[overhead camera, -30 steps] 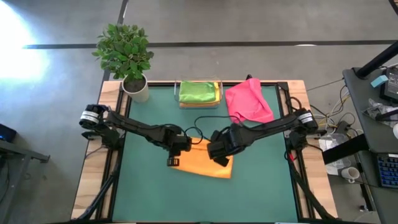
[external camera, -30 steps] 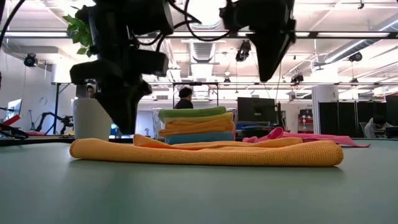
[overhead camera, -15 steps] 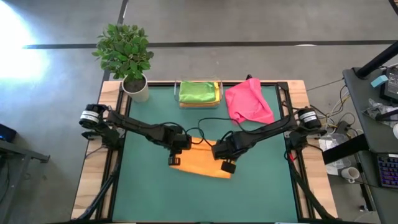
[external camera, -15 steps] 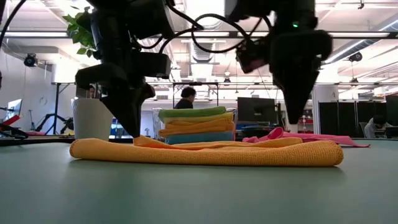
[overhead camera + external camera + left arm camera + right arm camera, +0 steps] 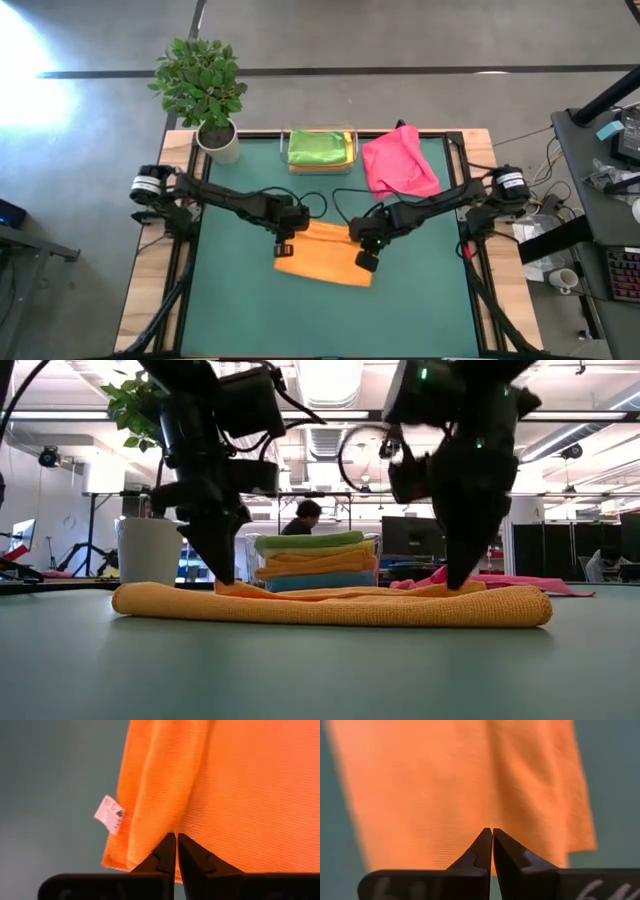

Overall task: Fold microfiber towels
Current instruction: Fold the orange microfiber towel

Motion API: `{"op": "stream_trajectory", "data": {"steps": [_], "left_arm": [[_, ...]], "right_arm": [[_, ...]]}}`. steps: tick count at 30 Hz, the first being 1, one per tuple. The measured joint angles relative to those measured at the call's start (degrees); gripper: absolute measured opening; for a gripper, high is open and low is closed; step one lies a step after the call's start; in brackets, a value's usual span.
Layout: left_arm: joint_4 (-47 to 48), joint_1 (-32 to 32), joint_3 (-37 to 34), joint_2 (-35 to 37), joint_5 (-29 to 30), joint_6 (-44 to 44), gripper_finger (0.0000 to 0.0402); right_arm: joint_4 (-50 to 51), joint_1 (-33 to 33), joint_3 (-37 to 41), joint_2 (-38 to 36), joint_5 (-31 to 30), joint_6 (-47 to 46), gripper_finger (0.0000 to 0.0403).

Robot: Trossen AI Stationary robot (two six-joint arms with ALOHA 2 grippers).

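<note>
Green table point(image 5: 250, 310), mid-field: folded orange towel point(image 5: 322, 259) lies flat near centre. Left gripper point(image 5: 284, 243) down on the towel's back-left edge, fingers pressed together, holding nothing. Right gripper point(image 5: 364, 255) down on the back-right edge, likewise holding nothing. Pink towel point(image 5: 398, 163) crumpled at back right. Clear tray point(image 5: 320, 166) beside it holds stacked towels, green point(image 5: 318, 147) topmost. White tag point(image 5: 110, 813) at orange hem.

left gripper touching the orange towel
Touching. In the low view the left gripper tips press into the orange towel; its wrist view shows shut fingers with no cloth between them.
</note>
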State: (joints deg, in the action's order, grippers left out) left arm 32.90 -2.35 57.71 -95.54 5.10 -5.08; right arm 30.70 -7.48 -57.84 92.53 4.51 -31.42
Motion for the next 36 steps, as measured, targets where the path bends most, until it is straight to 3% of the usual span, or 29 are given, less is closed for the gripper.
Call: {"op": "stream_trajectory", "data": {"steps": [15,22,28,36], "left_arm": [[-1.2,7.3,0.1,-0.1,0.1,0.0,0.0003],[0.4,10.0,0.7,1.1,0.2,-0.1,0.0003],[6.4,8.2,0.9,5.8,-0.5,-0.6,0.0003],[9.8,0.7,-1.4,13.1,-1.2,-1.4,0.0003]], "right_arm": [[0.4,7.2,-0.4,-0.5,-3.5,1.4,0.0008],[6.6,9.5,-3.1,-3.0,-3.7,4.6,0.0008],[9.4,8.1,-3.2,-7.8,-3.0,7.0,0.0008],[8.9,1.2,0.7,-12.3,-2.8,6.0,0.0008]]}}
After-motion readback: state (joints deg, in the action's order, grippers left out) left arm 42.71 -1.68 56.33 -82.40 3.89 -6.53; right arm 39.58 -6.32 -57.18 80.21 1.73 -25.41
